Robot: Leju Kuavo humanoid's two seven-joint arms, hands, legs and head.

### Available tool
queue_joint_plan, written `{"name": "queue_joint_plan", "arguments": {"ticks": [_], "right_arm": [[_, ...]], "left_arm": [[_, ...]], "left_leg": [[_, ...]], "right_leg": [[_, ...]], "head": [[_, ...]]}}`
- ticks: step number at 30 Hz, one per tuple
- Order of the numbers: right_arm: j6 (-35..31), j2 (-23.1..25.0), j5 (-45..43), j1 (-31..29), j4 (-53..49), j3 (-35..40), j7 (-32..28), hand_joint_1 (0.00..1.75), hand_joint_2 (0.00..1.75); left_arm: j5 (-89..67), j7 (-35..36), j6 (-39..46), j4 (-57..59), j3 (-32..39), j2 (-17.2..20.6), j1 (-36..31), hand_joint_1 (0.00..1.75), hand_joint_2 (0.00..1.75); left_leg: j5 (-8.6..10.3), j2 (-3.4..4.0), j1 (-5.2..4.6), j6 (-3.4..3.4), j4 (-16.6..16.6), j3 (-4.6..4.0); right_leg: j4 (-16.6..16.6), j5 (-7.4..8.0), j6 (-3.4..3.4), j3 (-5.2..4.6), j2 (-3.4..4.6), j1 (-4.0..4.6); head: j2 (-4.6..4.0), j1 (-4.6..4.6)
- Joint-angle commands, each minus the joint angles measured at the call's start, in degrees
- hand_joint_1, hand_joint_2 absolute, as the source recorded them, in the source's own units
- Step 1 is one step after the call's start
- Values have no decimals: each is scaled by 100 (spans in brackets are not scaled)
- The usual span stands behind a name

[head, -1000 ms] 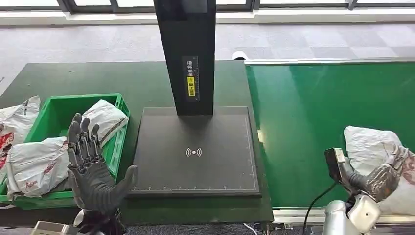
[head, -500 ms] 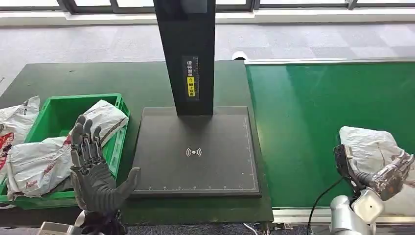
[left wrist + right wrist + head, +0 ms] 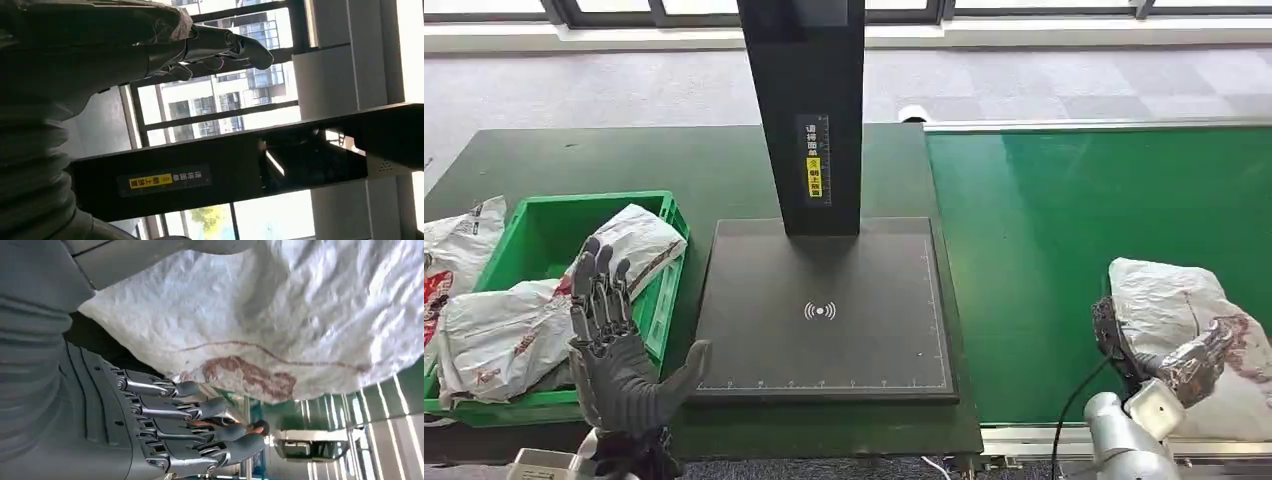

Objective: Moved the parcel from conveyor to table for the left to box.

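A white crumpled parcel point(image 3: 1169, 300) with red print lies on the green conveyor point(image 3: 1064, 210) near its front right edge. My right hand point(image 3: 1194, 362) reaches around the parcel's near edge. In the right wrist view the parcel point(image 3: 280, 315) sits between the thumb and the fingers point(image 3: 190, 412), and a gap shows between the fingers and the bag. My left hand point(image 3: 619, 350) is raised, palm up and fingers spread, holding nothing, at the front right corner of the green box point(image 3: 672, 285). In the left wrist view the left hand point(image 3: 150, 45) is also empty.
A black scanner pad point(image 3: 824, 340) lies on the dark table between the box and the conveyor, with a tall black post point(image 3: 809, 110) at its back. The green box holds white parcels point(image 3: 504, 335). Another parcel point(image 3: 454, 250) lies left of the box.
The parcel has shifted a little to the left on the conveyor. My right hand has turned and drawn in around its near edge. The left hand has barely moved.
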Motion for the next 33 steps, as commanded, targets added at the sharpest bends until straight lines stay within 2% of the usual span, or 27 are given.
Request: {"name": "queue_joint_plan", "arguments": {"ticks": [1,15,18,19,33], "right_arm": [[339,-187,139,-325,1052,572,278,0,175],[784,-265,139,-188,1067,558,493,0,175],[1354,-270,139,-177,1097,607,713,0,175],[1722,-276,139,-148,1124,673,854,0,175],[1755,-261,106,-124,1126,675,850,0,175]], "left_arm": [[30,19,-3,397,245,54,-84,0,175],[13,19,-116,562,309,-2,-105,0,175],[3,19,-148,585,334,-18,-113,0,175],[20,19,-167,612,344,-15,-136,0,175],[33,19,-166,631,354,-23,-150,0,175]], "left_leg": [[1,8,0,-1,-5,5],[3,3,0,-1,-8,7],[3,1,2,-1,-7,4],[7,2,-1,-1,-15,8],[15,-8,0,4,-13,13]], "right_leg": [[-4,3,-5,3,6,1],[-7,4,-5,6,0,1],[-8,4,-6,5,-2,3],[-13,6,-7,7,-2,1],[-20,14,1,23,-11,2]], "head": [[0,0],[0,0],[0,0],[0,0],[0,0]]}}
